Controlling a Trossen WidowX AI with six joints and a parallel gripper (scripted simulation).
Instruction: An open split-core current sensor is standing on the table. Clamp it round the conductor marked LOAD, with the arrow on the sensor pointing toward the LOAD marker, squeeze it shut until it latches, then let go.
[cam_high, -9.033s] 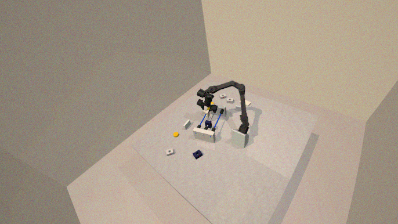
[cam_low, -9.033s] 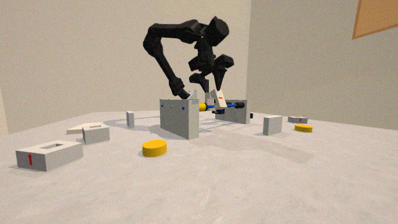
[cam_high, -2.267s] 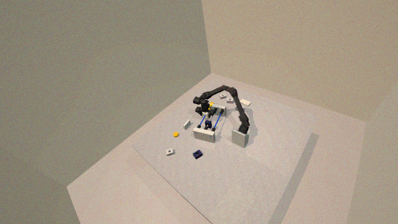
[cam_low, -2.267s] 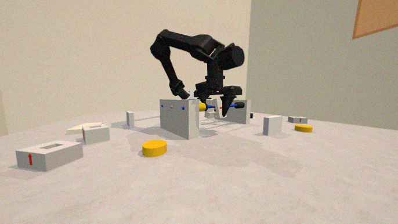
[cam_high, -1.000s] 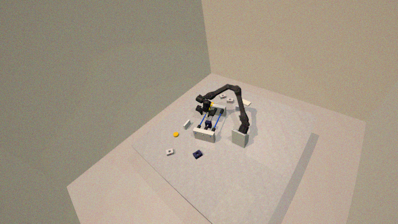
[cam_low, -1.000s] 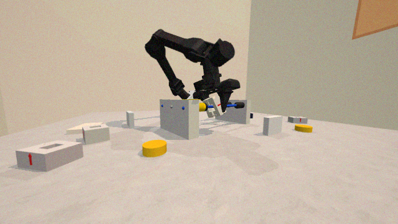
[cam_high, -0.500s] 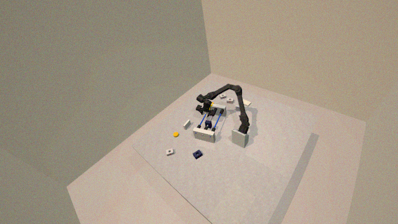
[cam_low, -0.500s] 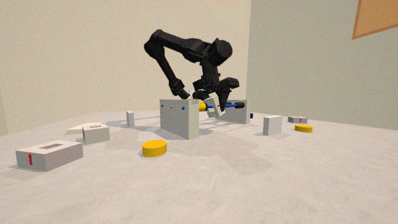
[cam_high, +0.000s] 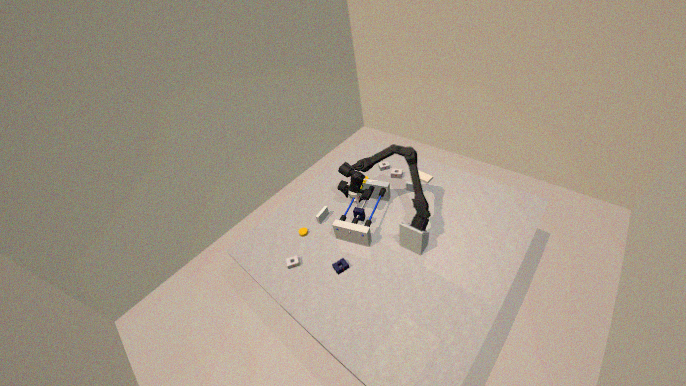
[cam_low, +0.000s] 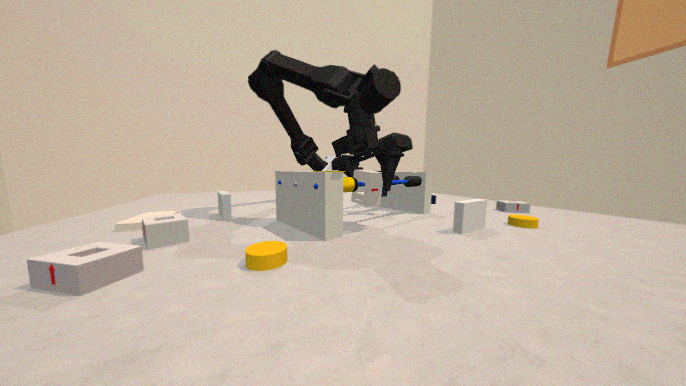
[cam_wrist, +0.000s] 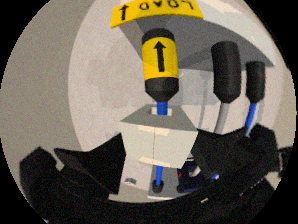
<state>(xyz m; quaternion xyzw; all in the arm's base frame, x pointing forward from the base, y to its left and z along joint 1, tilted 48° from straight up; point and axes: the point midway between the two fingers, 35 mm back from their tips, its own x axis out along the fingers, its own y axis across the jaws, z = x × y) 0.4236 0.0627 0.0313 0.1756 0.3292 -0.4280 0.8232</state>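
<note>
"Wrist view: where is the sensor?"

"Centre of the frame, pale and boxy, around the blue conductor. Its two halves meet along a thin seam on the face shown. I can't tell whether the latch has caught."

"Is that the LOAD line?"

"Yes, it runs up to the yellow sleeve with a black arrow, just under the yellow LOAD marker at the top of the frame."

"And the gripper?"

"Its fingers stand wide apart, one at either side of the sensor. Whether they press on it or merely flank it, I cannot tell."

"Which way does the sensor's arrow point?"

"In the exterior view, the red arrow right of the middle points left, toward the sleeve end."

"Anything else about?"

"In the top view, a dark blue clamp sits among the rods near the middle, and another dark blue piece lies below the near block. The exterior view has a yellow disc left of centre, low down, and a grey box with a red arrow at lower left."
</note>
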